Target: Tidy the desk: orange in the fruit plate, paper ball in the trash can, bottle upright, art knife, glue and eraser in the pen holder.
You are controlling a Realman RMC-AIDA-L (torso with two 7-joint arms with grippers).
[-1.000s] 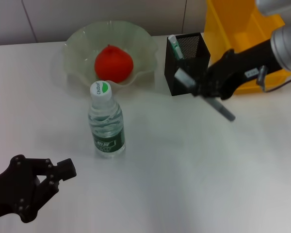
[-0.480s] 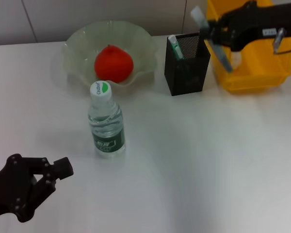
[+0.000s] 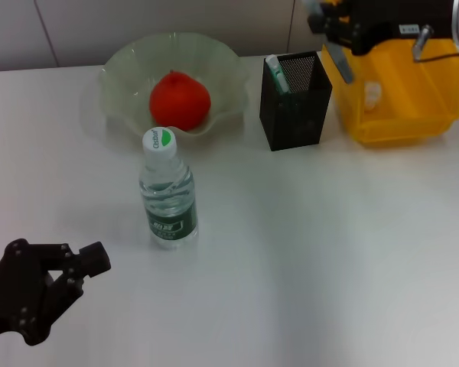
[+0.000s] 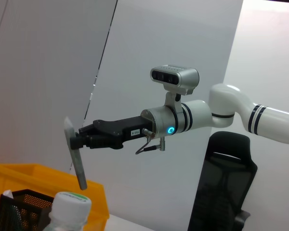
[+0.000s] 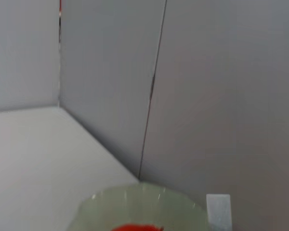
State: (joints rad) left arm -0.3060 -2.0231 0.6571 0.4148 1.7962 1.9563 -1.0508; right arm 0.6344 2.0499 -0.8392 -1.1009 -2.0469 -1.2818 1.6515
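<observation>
My right gripper (image 3: 328, 29) is shut on a grey art knife (image 3: 338, 61) and holds it tilted in the air, above the right rear corner of the black mesh pen holder (image 3: 294, 103). The left wrist view shows the knife (image 4: 76, 161) hanging point-down from that gripper (image 4: 79, 141). A green-and-white glue stick (image 3: 275, 73) stands in the holder. The orange (image 3: 180, 99) lies in the glass fruit plate (image 3: 122, 69). The water bottle (image 3: 167, 193) stands upright. The eraser does not show. My left gripper (image 3: 65, 269) is parked at the near left.
A yellow bin (image 3: 402, 95) stands right of the pen holder with a small white thing (image 3: 372, 93) inside. The white table (image 3: 314, 252) spreads in front. The right wrist view shows the plate rim (image 5: 139, 198) and the wall.
My right gripper has lifted the art knife from low in front of the pen holder up and back to above the holder's rear right corner. The left gripper drifted slightly left.
</observation>
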